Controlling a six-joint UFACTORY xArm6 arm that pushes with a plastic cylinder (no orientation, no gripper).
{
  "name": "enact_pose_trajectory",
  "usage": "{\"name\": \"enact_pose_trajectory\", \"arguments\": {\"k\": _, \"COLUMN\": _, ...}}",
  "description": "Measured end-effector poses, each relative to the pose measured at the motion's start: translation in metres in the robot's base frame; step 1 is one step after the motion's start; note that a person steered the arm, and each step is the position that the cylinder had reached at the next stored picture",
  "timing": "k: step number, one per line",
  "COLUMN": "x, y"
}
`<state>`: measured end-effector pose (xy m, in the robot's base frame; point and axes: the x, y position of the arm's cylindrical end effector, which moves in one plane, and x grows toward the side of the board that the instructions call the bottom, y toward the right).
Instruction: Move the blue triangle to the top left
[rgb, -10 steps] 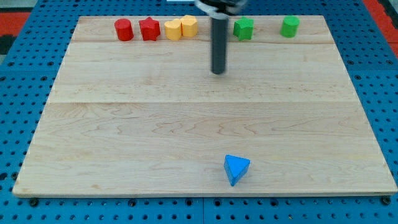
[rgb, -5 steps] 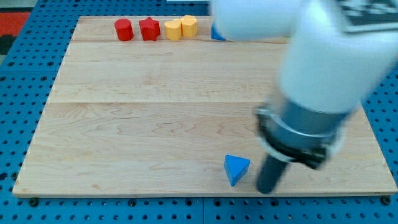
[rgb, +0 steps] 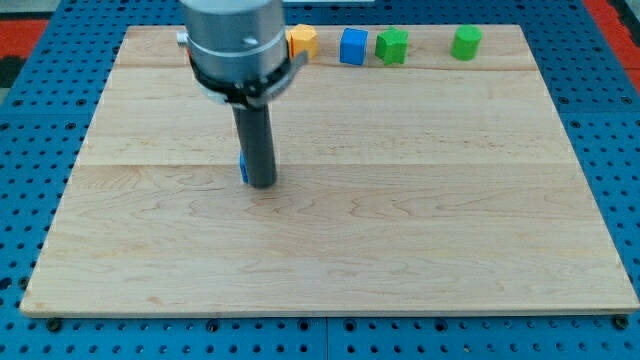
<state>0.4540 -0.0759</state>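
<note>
Mid-push. Blue triangle (rgb: 242, 167) almost hidden behind my tip (rgb: 261, 184), only a sliver showing at the rod's left edge, left of centre on the surface (rgb: 420, 230). No jaws on this rig, so nothing to report there. Next: likely keep pushing up-left, short of the yellow block (rgb: 303, 41).

Wooden board (rgb: 400, 220) on a blue pegboard (rgb: 30, 180) — blocks along the view's top edge.
A yellow block (rgb: 303, 41), blue cube (rgb: 353, 46) and two green blocks (rgb: 392, 45) (rgb: 466, 42) stand in a row — the last set apart.
</note>
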Motion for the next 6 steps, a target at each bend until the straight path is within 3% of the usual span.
{"name": "enact_pose_trajectory", "arguments": {"k": 1, "x": -0.026, "y": -0.025}}
{"name": "enact_pose_trajectory", "arguments": {"k": 3, "x": -0.058, "y": -0.001}}
{"name": "enact_pose_trajectory", "arguments": {"k": 4, "x": -0.063, "y": -0.019}}
{"name": "enact_pose_trajectory", "arguments": {"k": 5, "x": -0.074, "y": -0.079}}
{"name": "enact_pose_trajectory", "arguments": {"k": 6, "x": -0.101, "y": -0.080}}
